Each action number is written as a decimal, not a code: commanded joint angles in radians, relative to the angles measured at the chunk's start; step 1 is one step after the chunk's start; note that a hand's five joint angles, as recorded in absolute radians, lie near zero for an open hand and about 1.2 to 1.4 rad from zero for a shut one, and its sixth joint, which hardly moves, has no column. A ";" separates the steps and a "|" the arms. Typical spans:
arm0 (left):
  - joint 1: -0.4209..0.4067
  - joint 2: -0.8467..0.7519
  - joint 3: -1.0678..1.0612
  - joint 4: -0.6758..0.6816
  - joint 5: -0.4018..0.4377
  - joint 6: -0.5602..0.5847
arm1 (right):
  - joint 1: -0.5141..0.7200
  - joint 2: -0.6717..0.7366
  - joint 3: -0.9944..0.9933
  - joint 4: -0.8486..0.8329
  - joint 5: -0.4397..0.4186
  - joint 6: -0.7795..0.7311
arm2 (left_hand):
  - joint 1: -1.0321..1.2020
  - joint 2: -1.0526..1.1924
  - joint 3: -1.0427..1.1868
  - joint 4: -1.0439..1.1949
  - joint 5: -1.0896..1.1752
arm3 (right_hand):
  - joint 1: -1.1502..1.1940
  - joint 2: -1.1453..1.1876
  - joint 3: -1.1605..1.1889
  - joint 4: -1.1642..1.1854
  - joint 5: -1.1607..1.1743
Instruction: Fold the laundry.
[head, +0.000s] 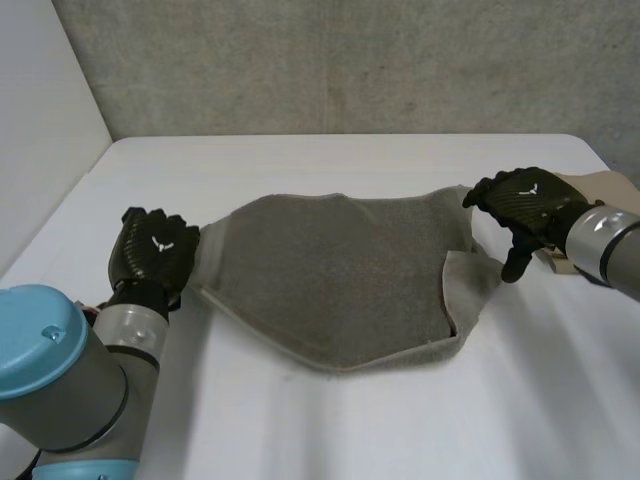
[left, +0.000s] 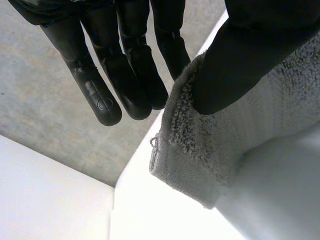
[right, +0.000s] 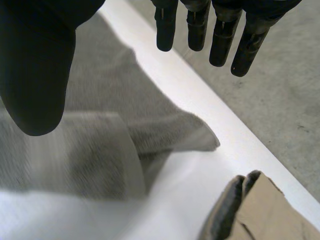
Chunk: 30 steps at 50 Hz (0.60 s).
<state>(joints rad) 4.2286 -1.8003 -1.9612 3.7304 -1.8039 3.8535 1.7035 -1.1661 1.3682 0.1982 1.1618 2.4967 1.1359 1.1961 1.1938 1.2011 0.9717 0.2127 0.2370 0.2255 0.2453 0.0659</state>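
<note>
Grey towel (head: 330, 280) lies flat on table (head: 300, 430), its R end flipped over. L hand (head: 152, 250) pinches towel's left edge, thumb vs finger. R hand (head: 525, 200) hovers spread, holding nothing, over far-R corner. Prob. grasp step before 1st fold: R must close on that corner. Beige cloth (head: 603, 183) just beyond crowds R side.

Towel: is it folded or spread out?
Mostly spread out: the towel lies open across the table, and only its end near the right hand is flapped over on itself.
</note>
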 joint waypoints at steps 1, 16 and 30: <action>-0.004 0.033 -0.025 -0.040 0.001 -0.002 | 0.008 0.184 -0.231 0.184 -0.028 -0.318 | 0.260 0.200 0.202 0.195 0.250 | 0.081 0.056 0.068 0.048 0.053; -0.002 0.045 -0.025 -0.040 0.003 -0.003 | 0.071 0.361 -0.317 0.187 -0.148 -0.424 | 0.260 0.200 0.202 0.195 0.250 | 0.134 0.109 0.121 0.101 0.106; 0.031 0.045 -0.022 -0.043 0.001 0.006 | 0.099 0.412 -0.379 0.218 -0.025 -0.526 | 0.260 0.200 0.202 0.195 0.250 | 1.184 1.159 1.171 1.151 1.156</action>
<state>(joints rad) 4.2382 -1.7562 -1.9853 3.6905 -1.8013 3.8510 1.8074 -0.7281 1.0103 0.3989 1.0876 1.9576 1.1359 1.1961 1.1938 1.2010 0.9718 0.7275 0.8386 0.8348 0.8354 0.6401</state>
